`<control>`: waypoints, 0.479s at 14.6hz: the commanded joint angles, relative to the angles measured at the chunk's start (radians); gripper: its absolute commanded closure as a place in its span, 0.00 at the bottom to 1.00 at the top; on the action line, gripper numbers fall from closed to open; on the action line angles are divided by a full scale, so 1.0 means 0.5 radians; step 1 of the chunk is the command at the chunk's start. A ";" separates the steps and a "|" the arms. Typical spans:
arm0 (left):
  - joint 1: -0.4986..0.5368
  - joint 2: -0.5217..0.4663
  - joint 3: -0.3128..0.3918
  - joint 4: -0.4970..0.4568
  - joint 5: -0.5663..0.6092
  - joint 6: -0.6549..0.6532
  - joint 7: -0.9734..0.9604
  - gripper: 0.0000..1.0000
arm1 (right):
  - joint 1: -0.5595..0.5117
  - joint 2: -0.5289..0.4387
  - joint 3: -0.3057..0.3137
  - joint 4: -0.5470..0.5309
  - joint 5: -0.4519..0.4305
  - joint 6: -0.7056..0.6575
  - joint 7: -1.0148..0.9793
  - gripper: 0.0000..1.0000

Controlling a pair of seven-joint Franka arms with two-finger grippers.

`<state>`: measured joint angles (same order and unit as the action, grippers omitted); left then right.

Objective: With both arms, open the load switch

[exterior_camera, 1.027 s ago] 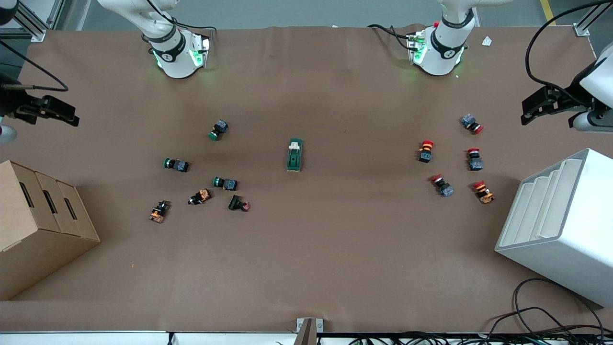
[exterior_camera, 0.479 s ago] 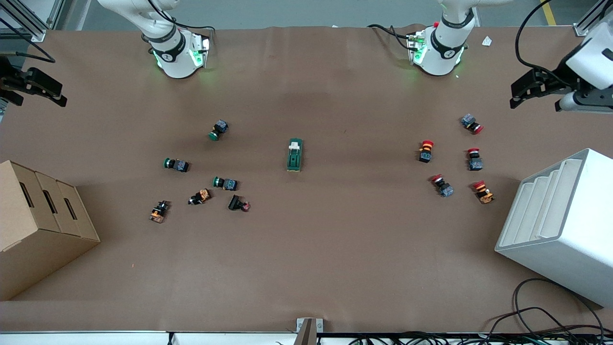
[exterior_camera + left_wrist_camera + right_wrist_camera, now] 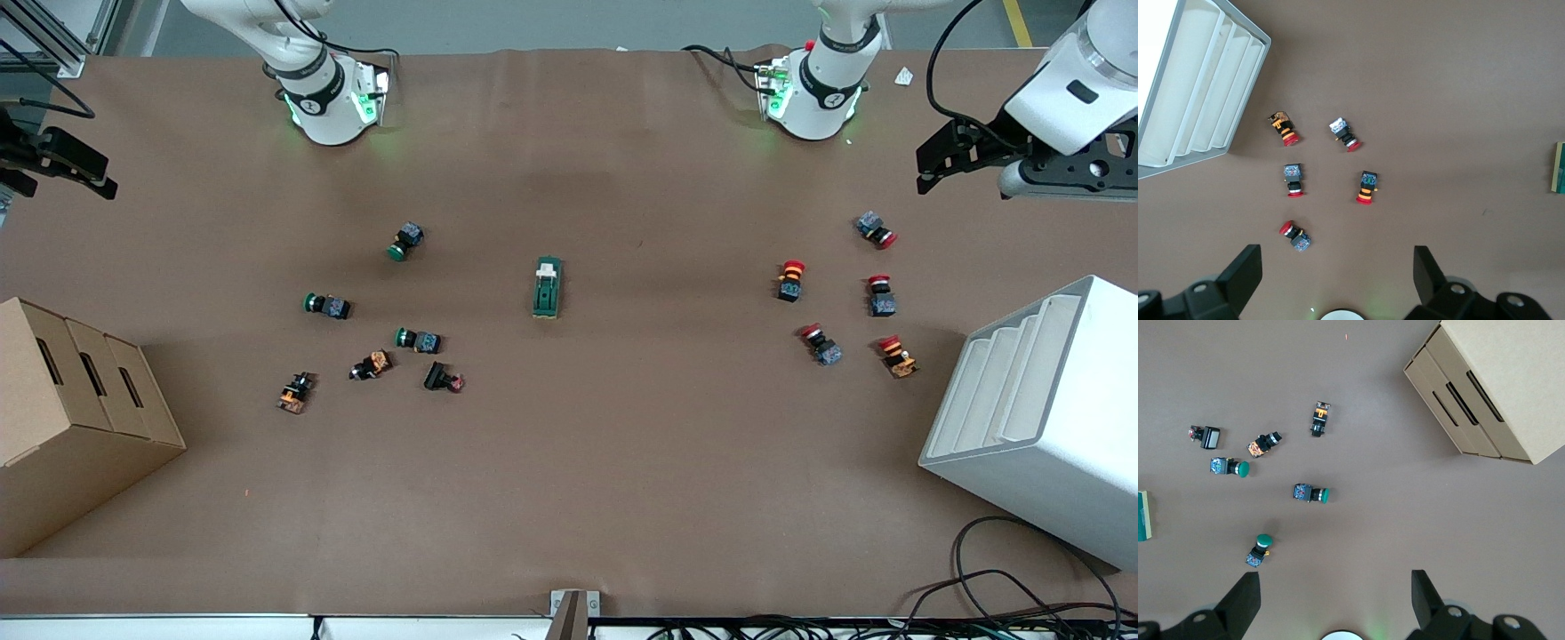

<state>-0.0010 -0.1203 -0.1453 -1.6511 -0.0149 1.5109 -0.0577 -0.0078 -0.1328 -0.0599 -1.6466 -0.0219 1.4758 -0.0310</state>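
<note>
From the front, the load switch (image 3: 547, 288) lies alone mid-desk (image 3: 578, 462), between a cluster of green push buttons (image 3: 373, 329) toward the right arm's end and red push buttons (image 3: 845, 298) toward the left arm's end. The left pincer (image 3: 929, 169) hangs over the desk beside the white tray rack (image 3: 1049, 418); the right pincer (image 3: 89, 173) hangs beside the cardboard box (image 3: 71, 418).

In the left wrist view, the left pincer (image 3: 1337, 273) gapes wide over the red buttons, holding nothing.

In the right wrist view, the right pincer (image 3: 1335, 597) is likewise spread wide and holds nothing.

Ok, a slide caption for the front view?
Load switch untouched mid-table between button clusters; left hand and right hand, both open, hover at the table's ends.
</note>
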 commanded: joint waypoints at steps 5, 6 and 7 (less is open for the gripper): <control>0.042 0.072 0.002 0.133 -0.022 -0.021 0.048 0.00 | -0.006 -0.047 0.009 -0.057 -0.002 0.027 -0.030 0.00; 0.042 0.075 0.002 0.133 -0.022 -0.021 0.051 0.00 | -0.006 -0.047 0.009 -0.057 -0.002 0.027 -0.030 0.00; 0.042 0.075 0.002 0.136 -0.022 -0.021 0.051 0.00 | -0.006 -0.047 0.009 -0.057 -0.002 0.024 -0.036 0.00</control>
<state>0.0079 -0.1014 -0.1388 -1.6159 -0.0149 1.5110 -0.0520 -0.0073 -0.1328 -0.0585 -1.6466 -0.0219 1.4769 -0.0337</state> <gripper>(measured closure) 0.000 0.000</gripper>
